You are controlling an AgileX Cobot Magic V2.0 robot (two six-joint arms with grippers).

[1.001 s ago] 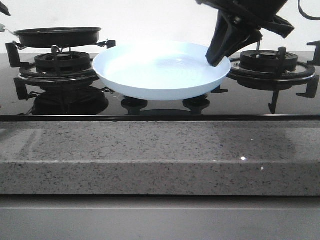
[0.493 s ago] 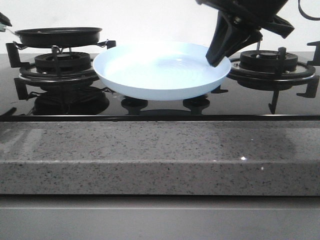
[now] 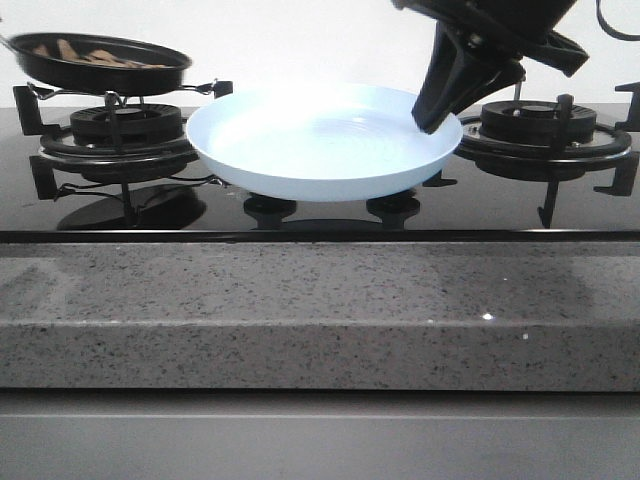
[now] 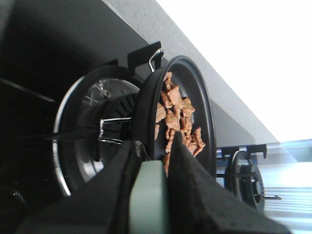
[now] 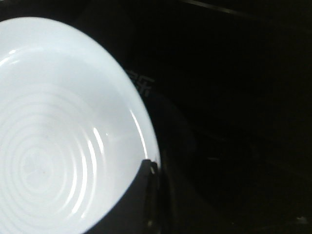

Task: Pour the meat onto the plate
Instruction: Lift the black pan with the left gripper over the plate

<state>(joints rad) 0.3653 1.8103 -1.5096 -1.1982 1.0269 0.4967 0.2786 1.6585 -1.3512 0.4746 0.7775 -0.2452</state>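
A: Meat (image 3: 95, 56) sits in the black frying pan (image 3: 100, 66), which hangs tilted above the left burner grate (image 3: 120, 125) at about 10 o'clock from the plate (image 3: 320, 140) in the front view.

B: Is the pan touching that grate?

A: No, it is clear of it, with its near edge dipped so the brown chunks show inside. In the left wrist view the meat (image 4: 178, 124) lies bunched against the pan's (image 4: 204, 105) floor.

B: And the left gripper (image 4: 163, 161)?

A: Its 2 dark fingers (image 4: 195, 190) are closed to a narrow gap, and the pan's pale green handle (image 4: 148, 200) is clamped between them.

B: Where's the plate, then?

A: It is held above the black glass hob (image 3: 300, 215) between the 2 burners, and its bowl is bare white with faint rings.

B: What about the right gripper (image 3: 440, 105)?

A: It comes down at 3 o'clock on the plate. In the right wrist view the fingers (image 5: 146, 195) are pinched together on the plate's (image 5: 58, 136) rim, with no gap showing.
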